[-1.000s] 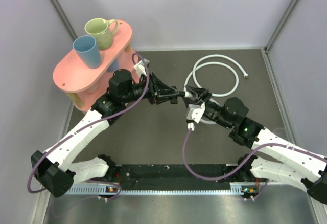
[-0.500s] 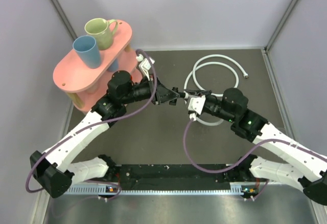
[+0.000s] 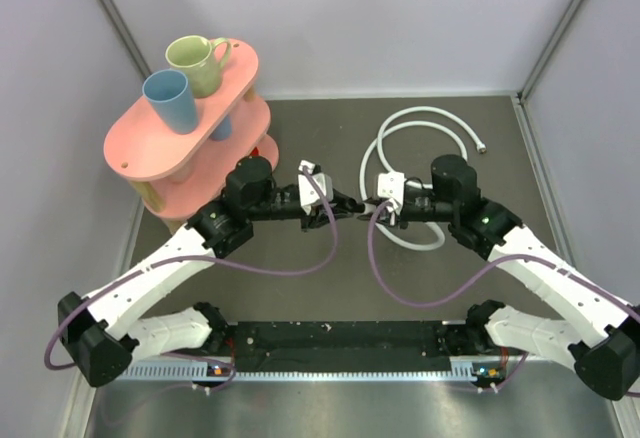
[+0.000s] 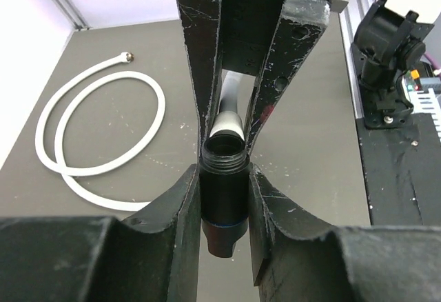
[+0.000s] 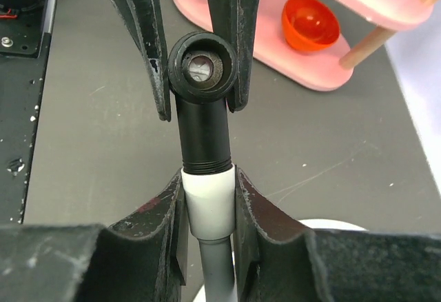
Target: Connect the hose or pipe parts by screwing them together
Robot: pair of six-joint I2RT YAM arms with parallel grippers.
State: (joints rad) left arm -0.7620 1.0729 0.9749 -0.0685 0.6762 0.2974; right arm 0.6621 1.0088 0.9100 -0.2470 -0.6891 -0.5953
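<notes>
While right jaws pinch the white hose end (image 5: 208,204), the black connector (image 5: 203,119) just ahead, pinched in left jaws, meets it end-to-end. Thread engagement unclear; screwing likely left. Hose coil (image 3: 440,118) lies on bench beyond right jaws.

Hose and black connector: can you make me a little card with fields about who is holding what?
Left end effector: shut on connector
Right end effector: shut on hose end
Join: connector meets the hose's white end, in line; how far it is screwed in cannot be told
Rest of hose: looped on the table, loose end at far right
Nearby: pink shelf with green mug and blue mug on top, orange bowl on its lower level
</notes>
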